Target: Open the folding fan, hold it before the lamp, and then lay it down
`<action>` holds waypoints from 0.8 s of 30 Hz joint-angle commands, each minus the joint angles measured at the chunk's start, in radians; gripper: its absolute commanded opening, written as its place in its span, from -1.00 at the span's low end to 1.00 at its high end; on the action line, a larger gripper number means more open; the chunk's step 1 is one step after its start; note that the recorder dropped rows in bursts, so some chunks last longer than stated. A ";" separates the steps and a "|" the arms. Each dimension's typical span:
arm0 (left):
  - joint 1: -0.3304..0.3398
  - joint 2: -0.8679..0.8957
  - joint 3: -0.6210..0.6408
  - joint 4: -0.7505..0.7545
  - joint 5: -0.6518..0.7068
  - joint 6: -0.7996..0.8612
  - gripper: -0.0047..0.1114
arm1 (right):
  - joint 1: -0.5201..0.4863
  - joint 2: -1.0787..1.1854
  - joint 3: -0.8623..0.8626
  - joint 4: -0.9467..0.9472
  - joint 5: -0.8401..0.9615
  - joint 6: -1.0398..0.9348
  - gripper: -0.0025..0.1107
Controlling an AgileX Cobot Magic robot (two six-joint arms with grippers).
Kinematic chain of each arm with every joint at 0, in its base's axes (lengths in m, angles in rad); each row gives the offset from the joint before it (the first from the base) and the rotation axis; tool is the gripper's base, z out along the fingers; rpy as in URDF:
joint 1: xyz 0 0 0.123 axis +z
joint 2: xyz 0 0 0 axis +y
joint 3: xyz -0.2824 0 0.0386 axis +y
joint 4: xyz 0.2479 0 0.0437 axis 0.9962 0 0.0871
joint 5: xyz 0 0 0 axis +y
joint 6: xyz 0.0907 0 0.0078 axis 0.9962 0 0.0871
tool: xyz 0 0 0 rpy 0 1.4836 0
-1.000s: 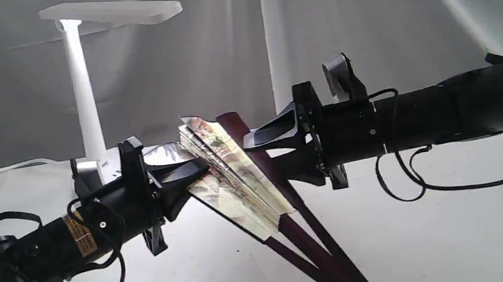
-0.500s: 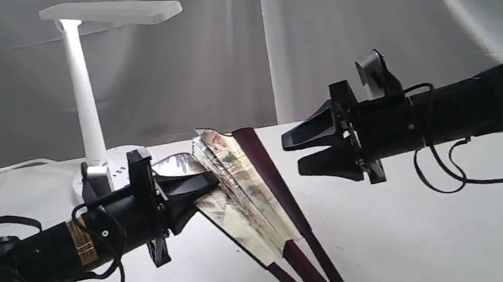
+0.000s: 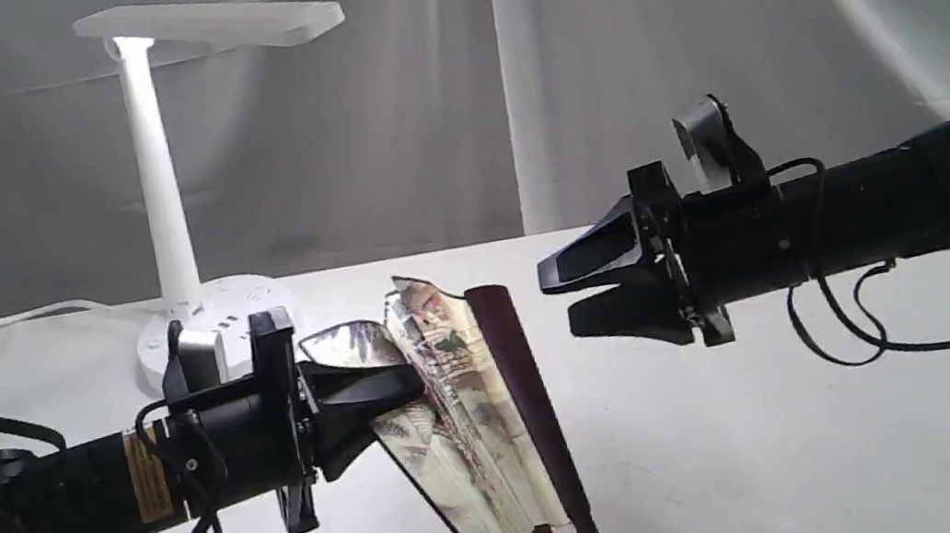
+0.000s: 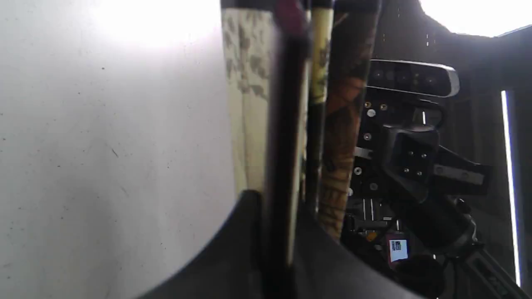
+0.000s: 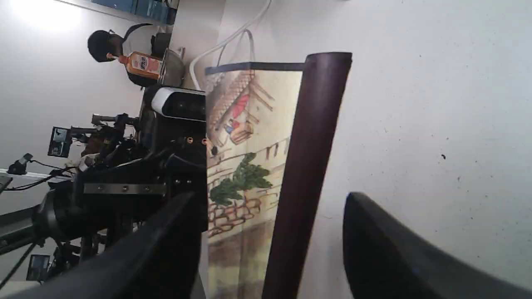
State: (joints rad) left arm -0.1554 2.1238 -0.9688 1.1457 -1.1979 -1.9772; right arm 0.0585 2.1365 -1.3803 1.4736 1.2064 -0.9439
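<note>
The folding fan [image 3: 456,399] is partly spread and stands steeply over the white table, its painted pleats bunched together. My left gripper [image 3: 406,386] is shut on its left side; the left wrist view shows dark ribs and pleats [image 4: 286,124] pinched between the jaws. The dark right guard stick [image 3: 520,372] is free. My right gripper [image 3: 556,297] hangs open to the right of the fan, touching nothing; its wrist view shows the fan [image 5: 249,158] and guard stick [image 5: 309,158] ahead of its spread fingers. The white lamp [image 3: 159,190] stands behind the left arm.
The lamp's round base with sockets [image 3: 214,326] and its white cord [image 3: 0,324] lie at the back left of the table [image 3: 834,439]. A grey curtain [image 3: 594,54] hangs behind. The fan's lower sticks run out of the exterior view's bottom edge.
The right gripper drew back to the right. The left gripper sank lower with the fan, whose pleats now stand steeper.
</note>
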 commanded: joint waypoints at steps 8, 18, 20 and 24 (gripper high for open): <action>0.001 -0.004 -0.030 -0.010 -0.023 -0.070 -0.92 | 0.027 -0.015 -0.007 -0.048 0.015 -0.015 -0.04; -0.036 -0.007 -0.061 -0.012 -0.023 -0.095 -0.92 | 0.034 -0.015 -0.007 -0.026 0.015 -0.013 -0.04; -0.043 -0.013 -0.061 -0.016 -0.023 -0.089 -0.92 | 0.036 -0.015 -0.007 -0.026 0.015 -0.013 -0.04; -0.043 -0.028 -0.061 0.001 -0.023 -0.086 -0.92 | 0.038 -0.015 -0.007 -0.026 0.015 -0.013 -0.04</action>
State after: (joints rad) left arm -0.1949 2.1162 -1.0257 1.1539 -1.2003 -2.0613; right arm 0.0920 2.1365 -1.3803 1.4338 1.2100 -0.9460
